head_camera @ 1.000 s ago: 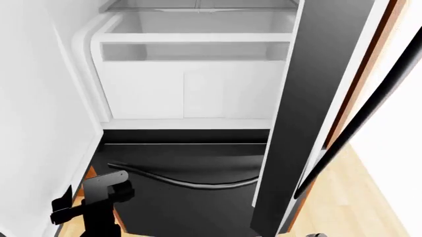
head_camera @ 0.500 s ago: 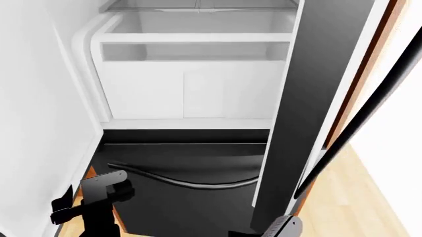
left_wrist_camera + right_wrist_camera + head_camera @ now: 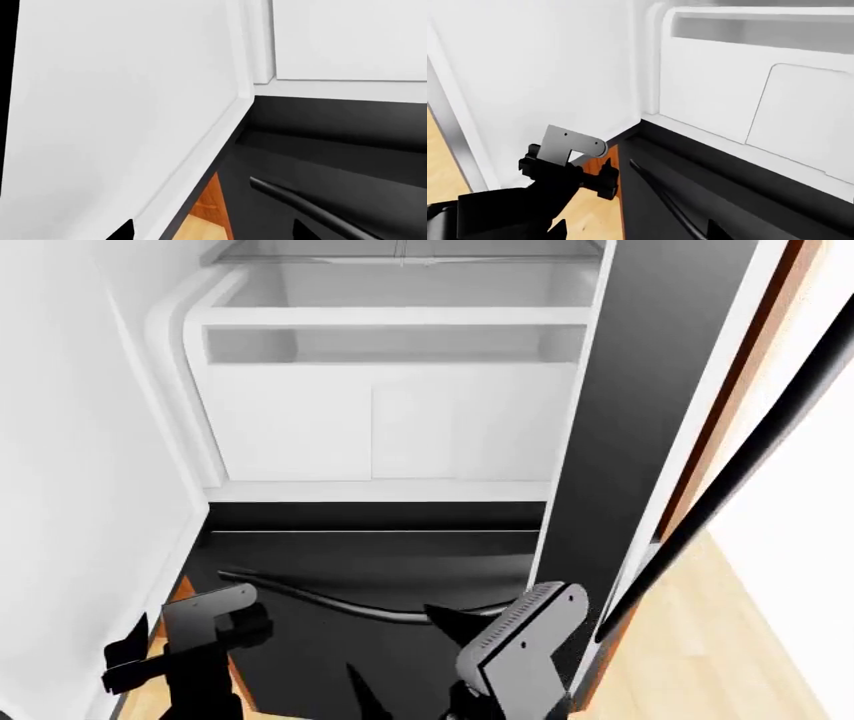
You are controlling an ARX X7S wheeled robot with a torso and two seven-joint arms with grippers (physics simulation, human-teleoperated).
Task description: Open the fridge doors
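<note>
Both tall dark-grey brushed-steel fridge doors (image 3: 627,440) stood open. Your right hand (image 3: 400,660) hovered released between them, before the wide black drawer front (image 3: 374,580). Whether your left hand (image 3: 127,660) was released or clenched, I could not tell.

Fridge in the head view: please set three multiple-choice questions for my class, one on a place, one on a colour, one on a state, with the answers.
1. Where is the drawer with the curved handle?
A. Above the white compartment
B. Below the white compartment
C. Lying on the floor

2. What colour is the inner face of the left door?
A. White
B. Brown
C. Black

3. What state are the left door and the right door in?
A. Both shut
B. Only one open
C. Both swung open

Answers: B, the black drawer front sits under the white interior. A, the face at the left is plain white. C, the whole interior shows between the two doors.
</note>
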